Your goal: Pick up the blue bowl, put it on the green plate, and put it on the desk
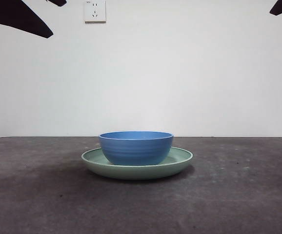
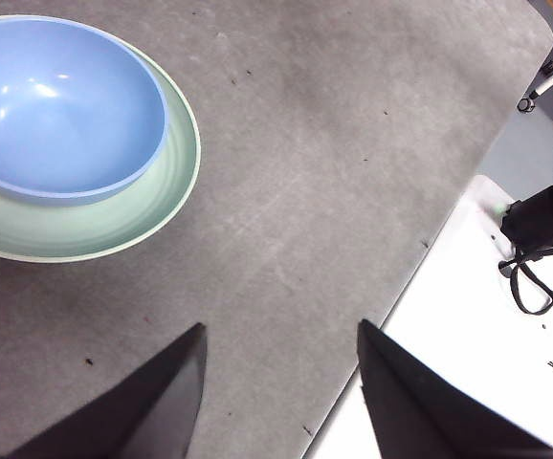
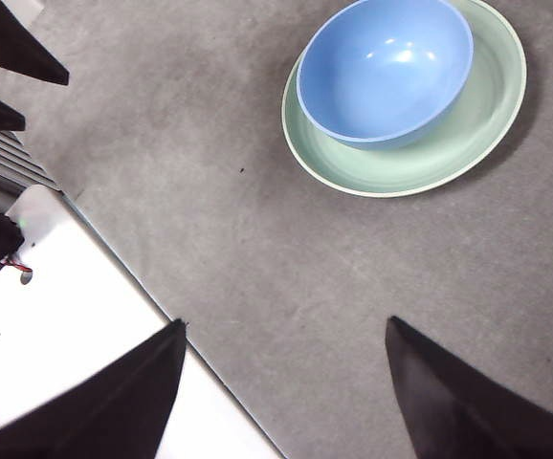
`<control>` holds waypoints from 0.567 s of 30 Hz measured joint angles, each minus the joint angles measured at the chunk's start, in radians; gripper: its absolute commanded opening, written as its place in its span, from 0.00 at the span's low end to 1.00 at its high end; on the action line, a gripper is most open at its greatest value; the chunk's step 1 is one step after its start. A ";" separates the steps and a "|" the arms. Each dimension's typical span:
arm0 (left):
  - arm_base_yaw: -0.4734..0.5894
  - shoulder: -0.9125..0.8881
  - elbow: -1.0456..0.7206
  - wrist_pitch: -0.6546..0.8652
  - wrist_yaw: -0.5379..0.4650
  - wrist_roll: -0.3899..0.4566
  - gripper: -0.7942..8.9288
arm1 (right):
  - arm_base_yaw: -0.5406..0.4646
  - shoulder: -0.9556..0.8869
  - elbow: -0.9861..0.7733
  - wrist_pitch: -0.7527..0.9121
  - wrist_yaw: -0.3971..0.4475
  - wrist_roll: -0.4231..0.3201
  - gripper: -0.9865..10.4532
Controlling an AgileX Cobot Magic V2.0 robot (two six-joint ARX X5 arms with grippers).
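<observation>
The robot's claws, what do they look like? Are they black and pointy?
Yes. Each claw has two plain black jaws, wide at the base and narrowing to a pointed tip. The left claw and the right claw look alike, matte and smooth, with no markings or cables showing on them. In the front view they show only as dark shapes at the top corners.

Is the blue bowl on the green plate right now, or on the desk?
On the plate. The blue bowl sits upright inside the green plate, whose rim shows all around it.
</observation>
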 measured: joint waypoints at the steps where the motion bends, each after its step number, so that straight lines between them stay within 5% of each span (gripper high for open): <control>1: 0.000 0.000 0.000 0.000 0.000 0.000 0.34 | 0.000 0.000 0.000 0.000 0.000 0.000 0.38; 9: 0.000 0.000 0.000 0.000 0.000 0.000 0.33 | 0.000 0.000 0.000 0.000 0.000 0.000 0.37; 11: 0.000 0.000 0.000 0.000 0.000 0.000 0.29 | 0.000 0.000 0.000 -0.001 0.000 0.000 0.29; 13: 0.000 0.000 0.000 0.000 0.000 0.000 0.16 | 0.000 0.000 0.000 -0.006 0.000 0.000 0.11; 17: 0.000 0.000 0.000 0.000 0.000 0.000 0.09 | 0.000 0.000 0.000 -0.027 0.000 -0.019 0.10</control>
